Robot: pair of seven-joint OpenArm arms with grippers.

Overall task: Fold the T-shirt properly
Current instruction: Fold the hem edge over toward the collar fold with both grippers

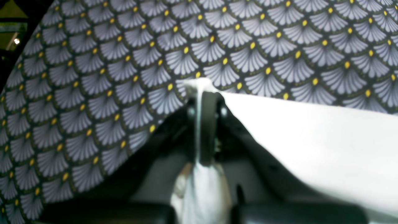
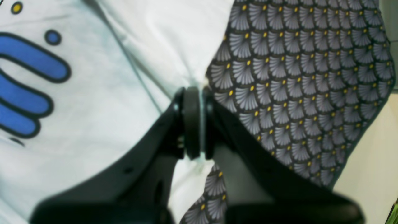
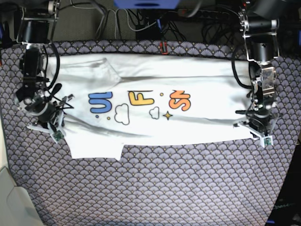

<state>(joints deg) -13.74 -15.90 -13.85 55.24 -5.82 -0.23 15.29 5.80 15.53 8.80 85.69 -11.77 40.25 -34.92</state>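
Even, bright overhead light fills the base view, with only soft, short shadows beside the white cotton printed T-shirt (image 3: 155,113) on the grey fan-patterned cloth surface (image 3: 155,188). Both wrist views are softer. The black left hand (image 1: 202,93) and black right hand (image 2: 199,93) are blurred up close, their lower bodies dark. The shirt's white fabric glares nearly featureless in the left wrist view.

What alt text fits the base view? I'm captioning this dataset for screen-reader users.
A white T-shirt printed with blue, yellow and orange letters lies spread sideways on a fan-patterned tablecloth. The right gripper and left gripper each pinch one end of it.
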